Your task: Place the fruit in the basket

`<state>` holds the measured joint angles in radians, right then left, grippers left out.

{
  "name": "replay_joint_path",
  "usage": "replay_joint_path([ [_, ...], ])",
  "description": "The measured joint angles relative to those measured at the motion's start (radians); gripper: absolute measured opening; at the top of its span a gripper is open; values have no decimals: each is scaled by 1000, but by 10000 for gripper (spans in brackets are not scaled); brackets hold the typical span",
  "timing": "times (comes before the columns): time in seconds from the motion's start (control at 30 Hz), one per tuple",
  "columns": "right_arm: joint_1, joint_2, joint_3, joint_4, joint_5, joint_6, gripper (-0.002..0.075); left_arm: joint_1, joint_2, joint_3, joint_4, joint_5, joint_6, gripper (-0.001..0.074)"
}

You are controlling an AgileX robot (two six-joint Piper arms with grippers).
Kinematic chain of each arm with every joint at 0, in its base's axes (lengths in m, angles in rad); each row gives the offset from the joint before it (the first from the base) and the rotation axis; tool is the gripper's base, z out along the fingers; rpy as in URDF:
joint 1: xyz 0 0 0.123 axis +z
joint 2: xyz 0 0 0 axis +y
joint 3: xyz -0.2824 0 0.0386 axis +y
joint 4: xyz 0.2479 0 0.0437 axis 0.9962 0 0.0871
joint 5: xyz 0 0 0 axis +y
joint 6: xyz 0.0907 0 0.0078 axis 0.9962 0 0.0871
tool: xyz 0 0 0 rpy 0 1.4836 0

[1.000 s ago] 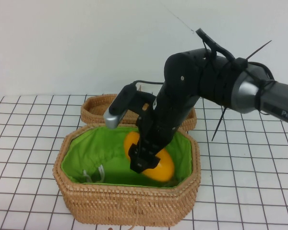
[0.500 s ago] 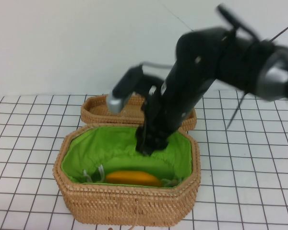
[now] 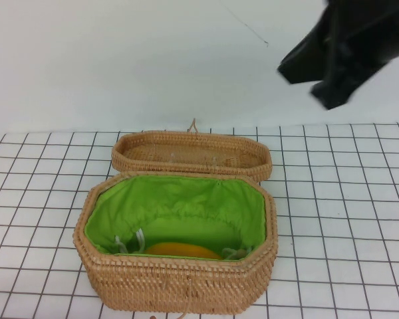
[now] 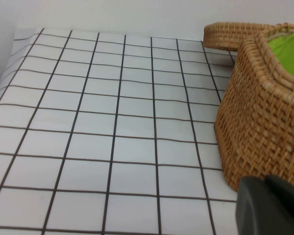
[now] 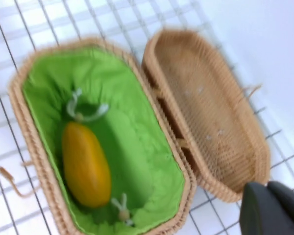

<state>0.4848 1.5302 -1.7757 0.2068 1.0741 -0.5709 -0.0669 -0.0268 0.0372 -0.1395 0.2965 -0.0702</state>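
The orange-yellow fruit (image 3: 183, 250) lies inside the basket (image 3: 173, 282) on its green lining, against the front wall. It shows whole in the right wrist view (image 5: 85, 164). The basket's woven lid (image 3: 186, 154) lies open behind it. My right gripper (image 5: 267, 188) is high above the table, off the lid's far end, jaws together and empty; in the high view it is a blurred dark shape (image 3: 339, 66) at the top right. My left gripper (image 4: 264, 180) is shut and empty, low beside the basket's outer wall (image 4: 264, 107).
The white gridded table (image 3: 346, 219) spreads around the basket on all sides. White drawstring cords (image 5: 83, 112) lie on the lining at both ends of the fruit. A white wall stands behind the table.
My right gripper let the fruit go into the basket, then rose out of it up and to the right. The fruit came to rest against the basket's front wall.
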Motion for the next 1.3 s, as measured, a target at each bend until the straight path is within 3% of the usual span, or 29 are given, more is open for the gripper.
replay_joint_path([
  [0.43,-3,-410,548,82,-178,101,1,0,0,0,0,0,0,1],
  [0.73,-3,-380,599,86,-18,101,0,0,0,0,0,0,0,1],
  [1.0,-3,-391,599,80,-25,100,0,0,0,0,0,0,0,1],
  [1.13,-23,-483,633,55,-221,24,0,0,0,0,0,0,0,1],
  [1.3,-162,-690,829,144,-595,24,0,0,0,0,0,0,0,1],
])
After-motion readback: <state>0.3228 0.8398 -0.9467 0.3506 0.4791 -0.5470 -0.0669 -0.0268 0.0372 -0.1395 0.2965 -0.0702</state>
